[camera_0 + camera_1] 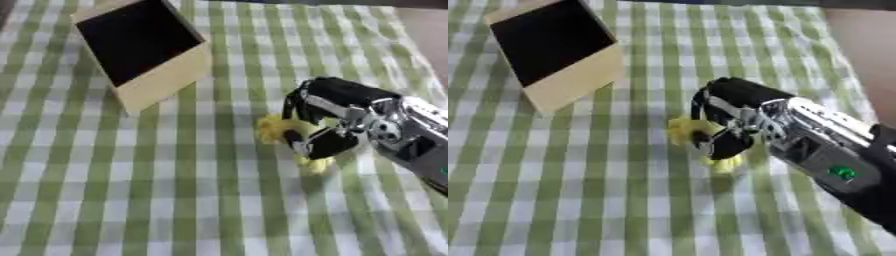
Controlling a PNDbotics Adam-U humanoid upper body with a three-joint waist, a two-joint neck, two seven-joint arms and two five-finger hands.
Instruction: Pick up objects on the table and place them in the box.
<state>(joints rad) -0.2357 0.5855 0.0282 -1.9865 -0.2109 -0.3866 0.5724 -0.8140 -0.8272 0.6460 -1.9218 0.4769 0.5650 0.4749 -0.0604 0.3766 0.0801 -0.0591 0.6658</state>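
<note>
In the left eye view my right hand (328, 117) comes in from the right side, black at the knuckles with a silver wrist behind it. My fingers (302, 107) curl downward and my thumb (328, 144) bends in from below, and between them they close around a yellow thing (278, 127) held just above the tabletop (131, 190). I see its yellow on the left of my fingers and again under my thumb; the rest is hidden by my hand, so I cannot say what it is, only that it is soft yellow and lumpy. The tabletop wears a green and white checked cloth. Up and to the left, well apart from my hand, stands the box (149, 50): pale cardboard walls, a dark inside, set askew so one corner points toward me. Nothing shows in its dark opening.

In the right eye view the same hand (732, 110) sits nearer the middle, and more of my forearm (833, 155) shows, silver and then black, with a small green mark on it. My fingers (710, 112) are again bent around the yellow thing (682, 131), which is held up off the cloth and peeks out at the left and below my thumb. The box (562, 55) is at the upper left, well apart from my hand.
</note>
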